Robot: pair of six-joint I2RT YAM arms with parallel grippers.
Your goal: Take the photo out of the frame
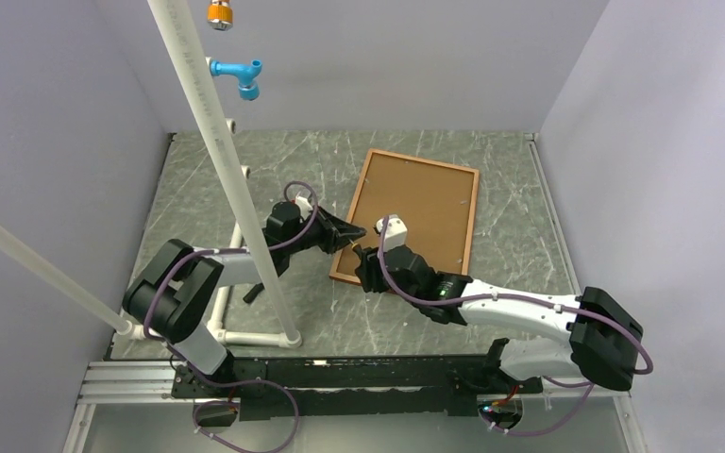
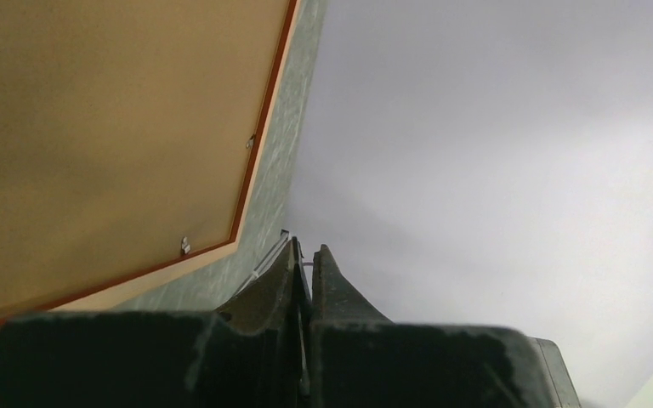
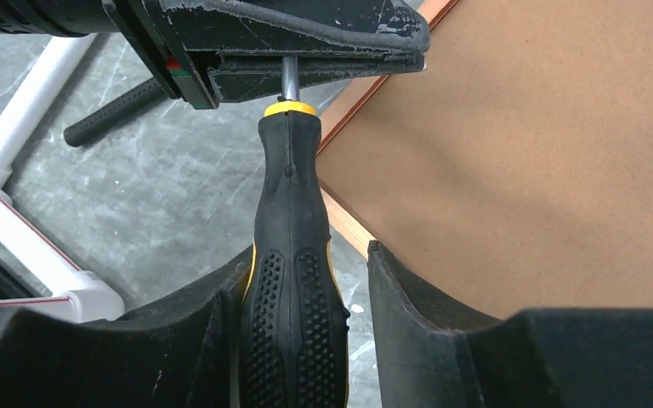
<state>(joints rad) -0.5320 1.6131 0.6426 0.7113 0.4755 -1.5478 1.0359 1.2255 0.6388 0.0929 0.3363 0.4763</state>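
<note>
The frame (image 1: 473,209), a thin reddish-brown border, lies face down on the table. Inside it the photo shows only its brown board backing (image 1: 415,209); the print is hidden. Small metal clips (image 2: 185,246) sit along the frame's inner edge. Over the frame's near left corner, my left gripper (image 1: 354,231) is shut on the metal shaft (image 3: 289,81) of a black and yellow screwdriver (image 3: 293,255). My right gripper (image 3: 310,251) stands open around the screwdriver's handle. The handle rests against the left finger, and a gap shows before the right finger (image 3: 391,280).
A white pipe stand (image 1: 217,142) rises left of the frame, its base pipes (image 1: 245,335) on the table by the left arm. A black rod-like handle (image 3: 110,115) lies near them. Blue (image 1: 238,77) and orange (image 1: 219,13) fittings hang high. Grey walls enclose the table.
</note>
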